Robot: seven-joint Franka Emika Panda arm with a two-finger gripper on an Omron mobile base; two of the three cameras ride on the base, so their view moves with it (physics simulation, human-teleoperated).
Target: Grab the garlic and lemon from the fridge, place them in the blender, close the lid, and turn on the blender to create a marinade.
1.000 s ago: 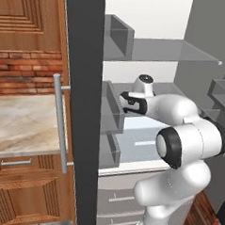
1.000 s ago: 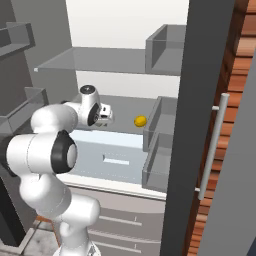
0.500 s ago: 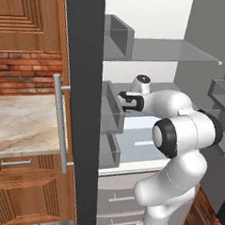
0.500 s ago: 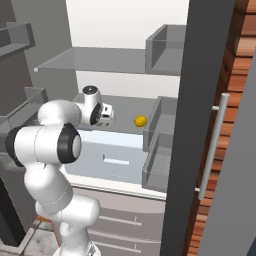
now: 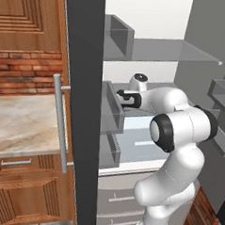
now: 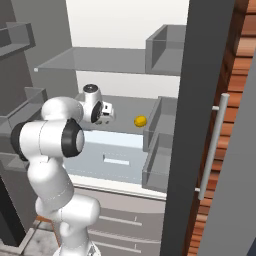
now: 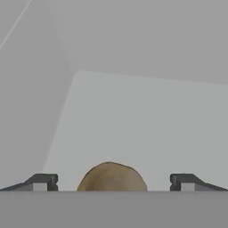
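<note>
Fridge (image 6: 200,125) is being shown w/ door open; arm is being reached inside at mid-shelf level. A small yellow item, prob. the lemon (image 6: 140,121), is being seen on the mid shelf (image 6: 125,107), just beside the grey bin (image 6: 162,122) at the fridge's handle side, apart from the gripper (image 6: 106,114). In hand view, gripper (image 7: 111,182) is being held released, fingertips (image 7: 42,181) spread wide, w/ a tan rounded item, poss. the garlic (image 7: 112,177), framed between them; its lower part is being cut off, so contact can't be told. Gripper in left base view (image 5: 121,97) is being partly hidden by a bin wall (image 5: 112,109).
</note>
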